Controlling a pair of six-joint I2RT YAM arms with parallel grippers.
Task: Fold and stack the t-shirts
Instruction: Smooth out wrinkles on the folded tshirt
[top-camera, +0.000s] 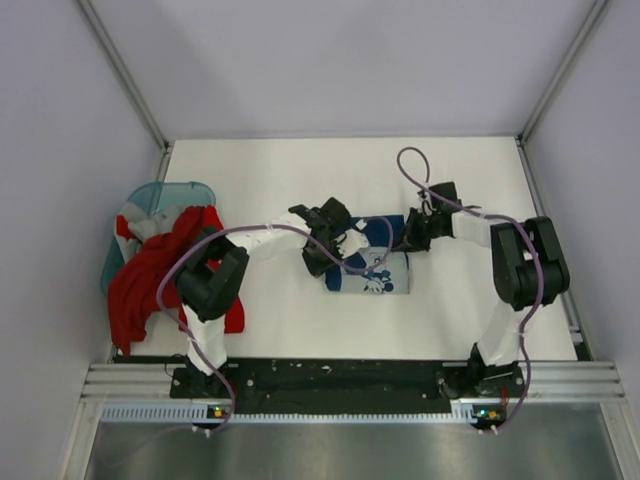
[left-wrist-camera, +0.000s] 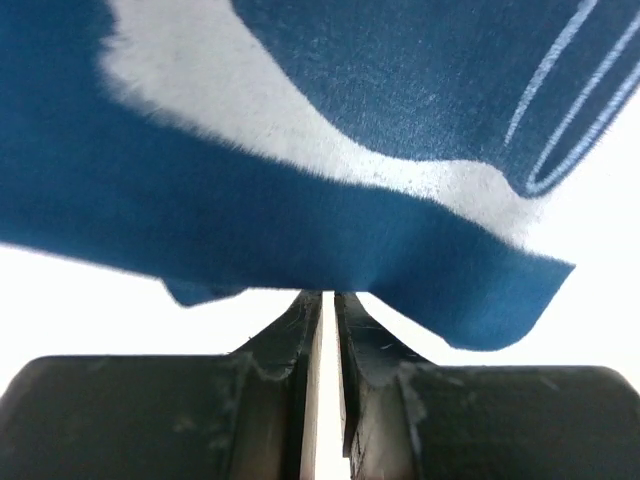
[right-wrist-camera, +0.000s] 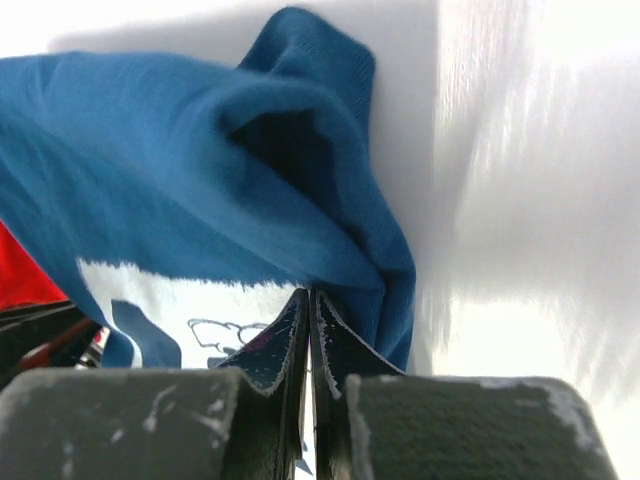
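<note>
The navy-blue t-shirt (top-camera: 372, 265) with its white print lies partly folded at the table's middle. My left gripper (top-camera: 328, 255) is at its left edge and my right gripper (top-camera: 412, 238) at its right edge. In the left wrist view the jaws (left-wrist-camera: 328, 293) are pinched on the shirt's blue hem (left-wrist-camera: 300, 220), which puckers at the tips. In the right wrist view the jaws (right-wrist-camera: 308, 292) are shut on a bunched blue fold (right-wrist-camera: 200, 170). The red t-shirt (top-camera: 150, 275) hangs over the basket's front at the left. A grey-white shirt (top-camera: 130, 222) lies in the basket.
The translucent teal basket (top-camera: 165, 193) stands at the table's left edge. Cables loop over both arms, and one (top-camera: 410, 160) arcs behind the right wrist. Metal frame posts run along the back corners, and a rail (top-camera: 340, 378) lines the near edge.
</note>
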